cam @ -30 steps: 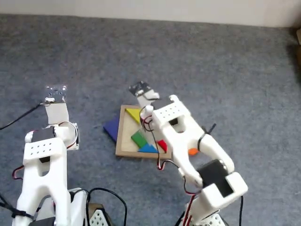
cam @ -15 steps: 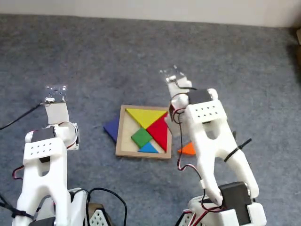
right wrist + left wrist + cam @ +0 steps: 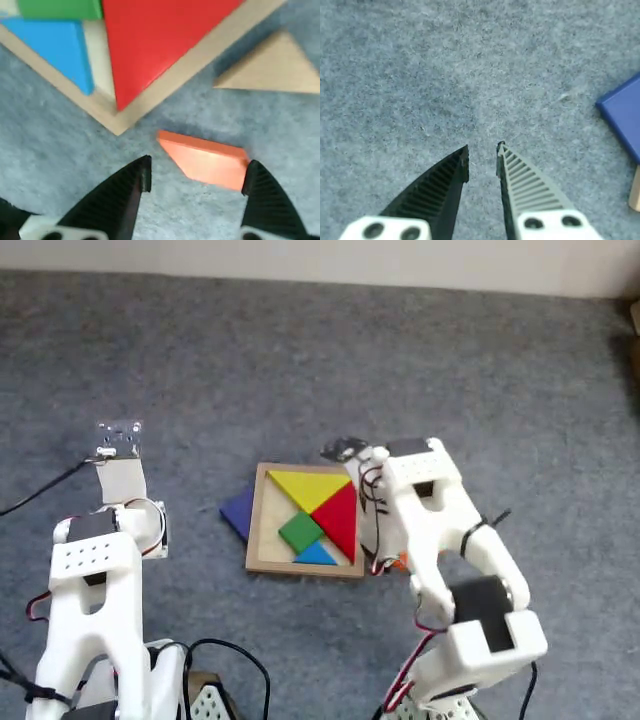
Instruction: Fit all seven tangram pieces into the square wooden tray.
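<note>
We see the grey carpet (image 3: 480, 370) under both arms. On it, the square wooden tray (image 3: 256, 525) lies just in front of the right gripper (image 3: 197, 172), and one corner of its rim (image 3: 195, 57) is close beyond the fingertips.

Inside the tray, the yellow triangle (image 3: 310, 485) is on the side farthest from this gripper. The red triangle (image 3: 343, 520) is the piece nearest to it, with its tip (image 3: 160, 40) pointing to that corner. The green square (image 3: 300, 531) lies behind the red one. The light blue triangle (image 3: 316, 554) sits beside the red tip, along the tray edge closest to the arms.

The dark blue piece (image 3: 238, 510) lies outside the tray, against the rim on the side away from the right gripper. It is ahead and aside of the left gripper (image 3: 482, 150), well apart from its fingers. This gripper hangs over bare carpet, with only a narrow gap between its fingers and nothing in it.

The right gripper is spread wide, and the orange piece (image 3: 207, 157) lies flat on the carpet between its fingers. We cannot tell if a finger touches it. A pale wooden triangle (image 3: 272, 75) lies just beyond the orange piece, beside the tray's outer rim.
</note>
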Available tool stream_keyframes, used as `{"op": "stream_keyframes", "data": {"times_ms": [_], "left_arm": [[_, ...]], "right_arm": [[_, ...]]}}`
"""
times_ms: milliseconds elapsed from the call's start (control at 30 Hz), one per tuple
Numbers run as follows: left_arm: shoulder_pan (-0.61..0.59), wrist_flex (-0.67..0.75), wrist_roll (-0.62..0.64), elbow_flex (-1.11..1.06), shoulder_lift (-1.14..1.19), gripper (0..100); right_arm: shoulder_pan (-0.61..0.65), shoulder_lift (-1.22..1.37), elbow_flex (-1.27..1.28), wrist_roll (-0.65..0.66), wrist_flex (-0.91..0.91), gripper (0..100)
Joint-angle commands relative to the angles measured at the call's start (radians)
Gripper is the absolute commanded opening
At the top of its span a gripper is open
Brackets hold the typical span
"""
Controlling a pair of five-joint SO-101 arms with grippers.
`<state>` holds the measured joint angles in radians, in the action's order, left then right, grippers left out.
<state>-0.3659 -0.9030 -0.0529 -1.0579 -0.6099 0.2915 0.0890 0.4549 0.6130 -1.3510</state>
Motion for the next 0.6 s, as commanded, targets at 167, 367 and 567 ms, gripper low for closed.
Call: {"op": "stream_keyframes", "data": {"times_ms": [167,367,567], "left_arm": [[-0.015,0.014,0.005,0.001,-0.022,11],[-0.015,0.014,0.005,0.001,-0.022,11],[-0.015,0.014,0.005,0.001,-0.022,11]], "right_arm": [[-0.099,0.005,-0.004,0.106,0.054,29.6],[-0.102,0.013,0.03,0.104,0.127,29.3],[-0.102,0.081,0.067,0.104,0.143,29.3]]}}
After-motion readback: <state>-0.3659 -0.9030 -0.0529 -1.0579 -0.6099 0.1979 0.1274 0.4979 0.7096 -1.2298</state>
